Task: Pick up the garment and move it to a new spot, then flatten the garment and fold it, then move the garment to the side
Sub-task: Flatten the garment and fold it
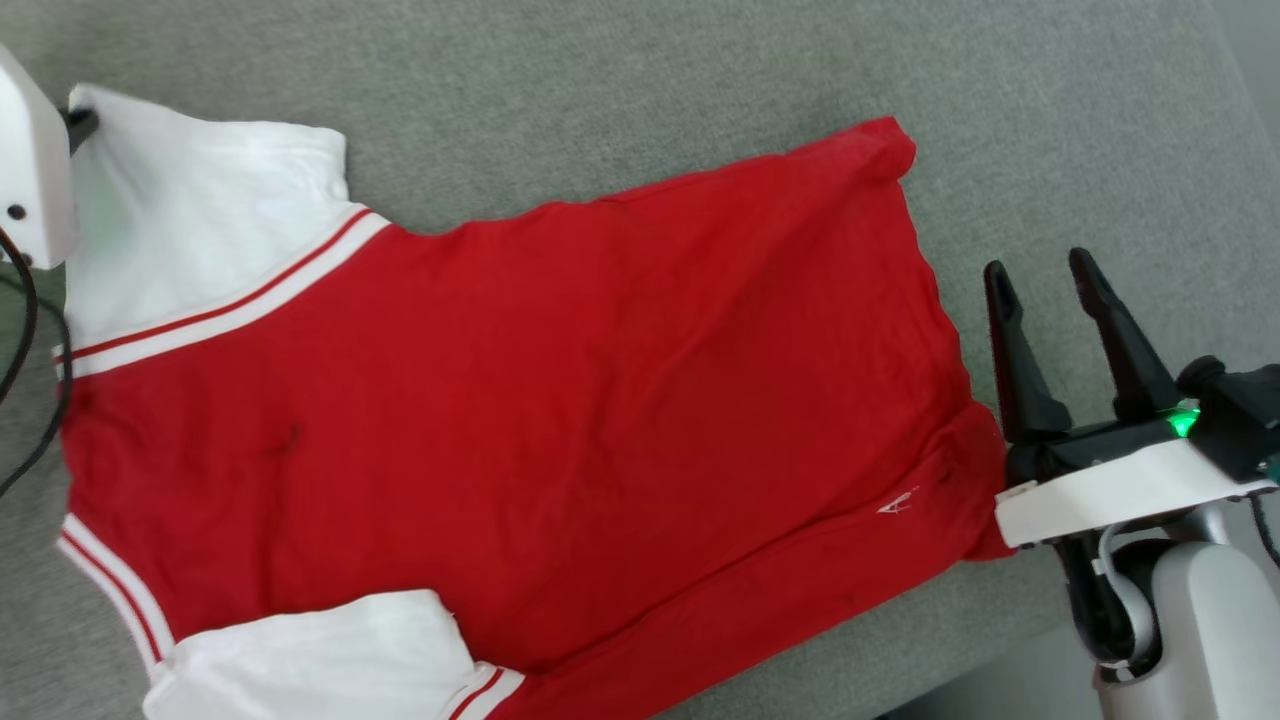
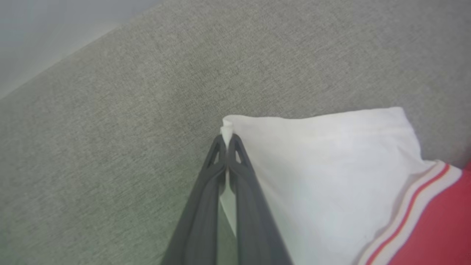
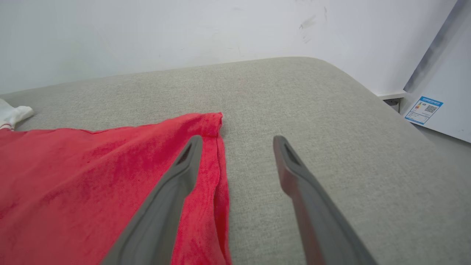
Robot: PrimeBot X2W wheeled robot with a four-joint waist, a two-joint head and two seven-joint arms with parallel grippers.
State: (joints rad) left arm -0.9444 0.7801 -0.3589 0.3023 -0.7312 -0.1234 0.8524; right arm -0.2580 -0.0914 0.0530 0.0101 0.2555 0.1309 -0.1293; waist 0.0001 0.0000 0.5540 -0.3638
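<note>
The red jersey T-shirt with white striped-trim sleeves (image 1: 550,400) lies spread on the grey woven cushion (image 1: 600,80). At its 10 o'clock, our left gripper (image 2: 228,140) pinches the white sleeve's corner. At 3 o'clock, our right gripper (image 1: 1040,275) stands with fingers wide and empty, just beside the hem.

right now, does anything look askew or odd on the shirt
The garment lies mostly flat on the grey cushion, but its far hem corner is bunched up, and the left gripper is pinching the tip of the white sleeve.
</note>
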